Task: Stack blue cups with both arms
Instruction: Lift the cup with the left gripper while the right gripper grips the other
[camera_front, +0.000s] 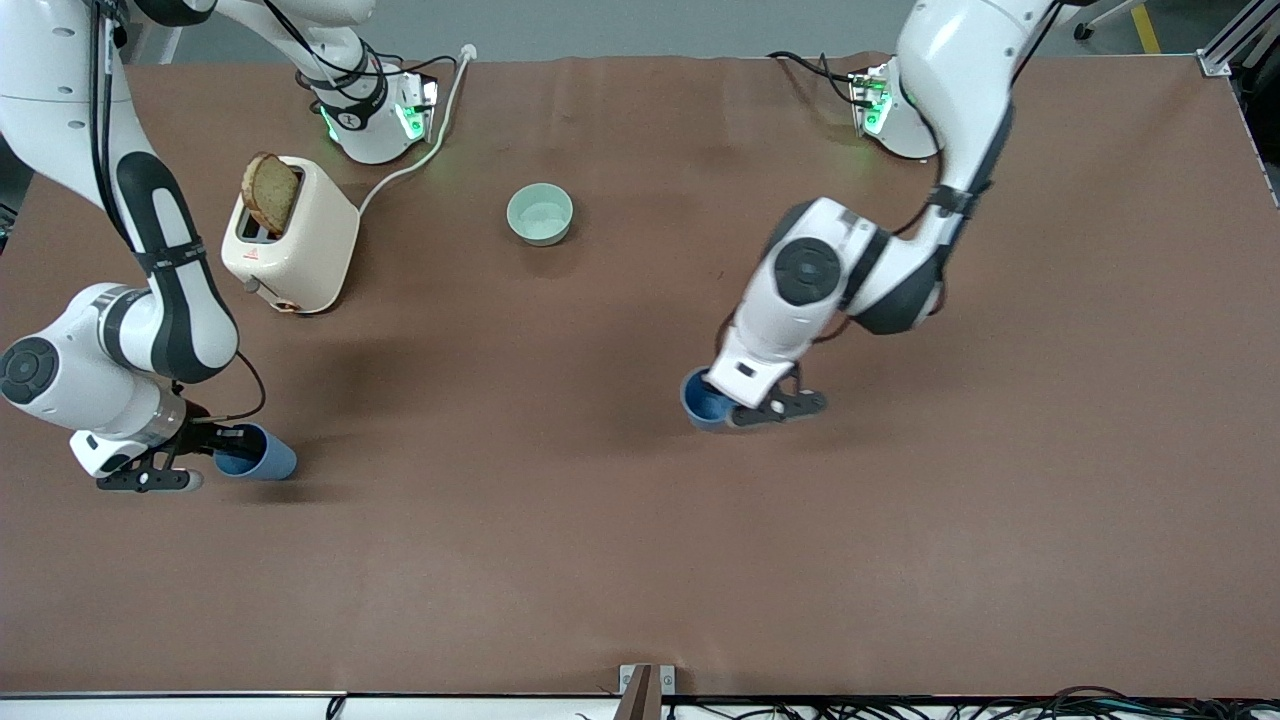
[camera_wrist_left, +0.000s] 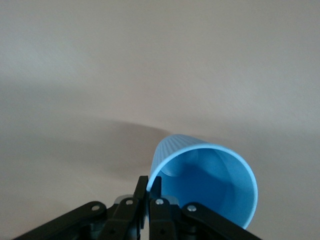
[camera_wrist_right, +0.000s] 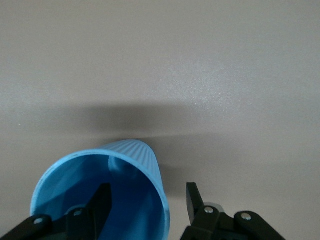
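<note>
One blue cup (camera_front: 703, 400) is by the table's middle, its mouth up. My left gripper (camera_front: 745, 408) is shut on its rim. In the left wrist view the two fingers (camera_wrist_left: 143, 187) pinch the rim of this cup (camera_wrist_left: 210, 185), one inside and one outside. The other blue cup (camera_front: 262, 458) is at the right arm's end of the table. My right gripper (camera_front: 222, 442) is open at its mouth. In the right wrist view one finger (camera_wrist_right: 102, 200) is inside this cup (camera_wrist_right: 135, 160) and the other is outside, clear of the wall.
A cream toaster (camera_front: 295, 245) with a slice of bread (camera_front: 270, 192) stands at the right arm's end, farther from the front camera, its white cable running to the base. A pale green bowl (camera_front: 540, 213) sits mid-table, farther from the front camera than both cups.
</note>
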